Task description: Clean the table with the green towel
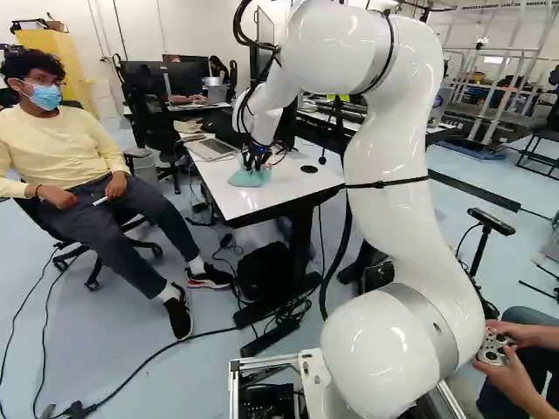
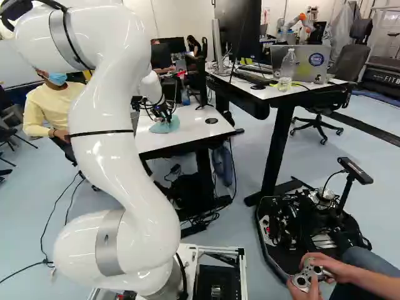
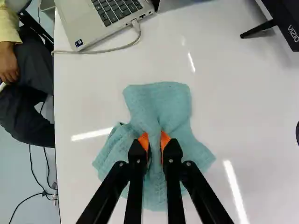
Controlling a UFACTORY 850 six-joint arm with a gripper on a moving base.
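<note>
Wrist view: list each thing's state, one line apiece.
Light green cloth towel: bunched at the grip, spread loosely around it.
Black two-fingered gripper with orange pads: closed on the towel.
Silver laptop: open.
Thin pale cable: plugged into the laptop.
Black screen: standing on the white tabletop.

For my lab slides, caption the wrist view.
Orange-padded fingers pinch a green towel spread on a white table, with an open laptop ahead.

Your towel is teal-green throughout, your bench white, your end effector black with orange pads, the laptop silver-grey with black keys.
</note>
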